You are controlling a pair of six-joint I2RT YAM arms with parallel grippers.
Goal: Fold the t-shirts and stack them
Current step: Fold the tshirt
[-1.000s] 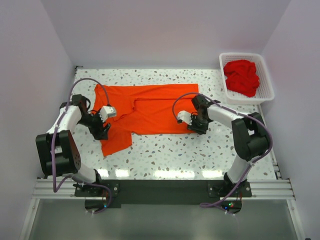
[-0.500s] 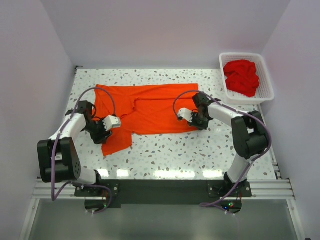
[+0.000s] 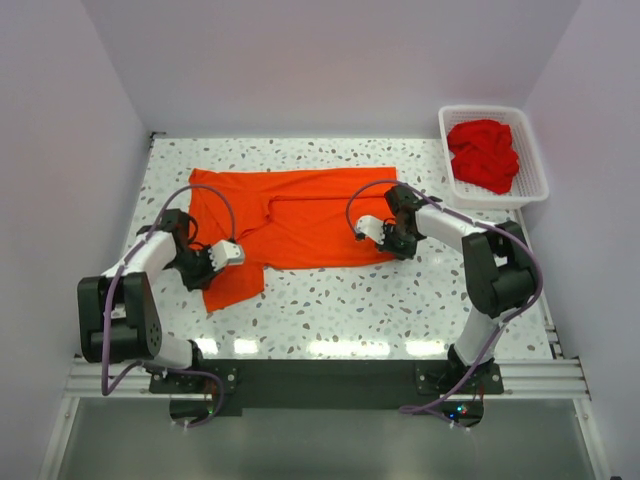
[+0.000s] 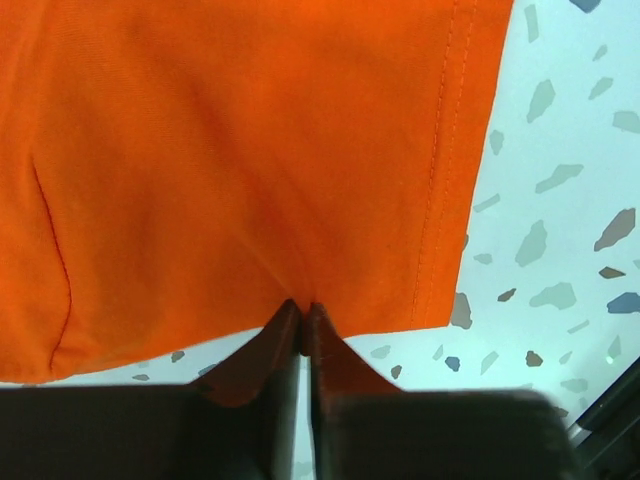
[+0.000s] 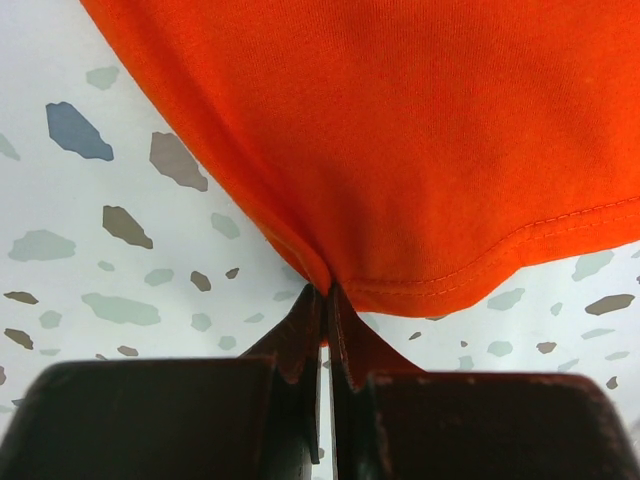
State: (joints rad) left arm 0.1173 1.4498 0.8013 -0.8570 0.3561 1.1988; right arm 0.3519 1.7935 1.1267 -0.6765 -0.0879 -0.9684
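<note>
The orange-red t-shirt [image 3: 300,215] lies spread on the counter [image 3: 350,310], well left of the white basket [image 3: 497,201] (deeper red t-shirts [image 3: 483,155] heaped inside). The left tool [image 4: 303,315] pinches its left edge and the right tool [image 5: 327,300] its near right corner. Best to lift both evenly, keeping the cloth taut.

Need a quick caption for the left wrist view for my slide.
Left gripper pinches an edge of the orange t-shirt on the speckled table.
</note>
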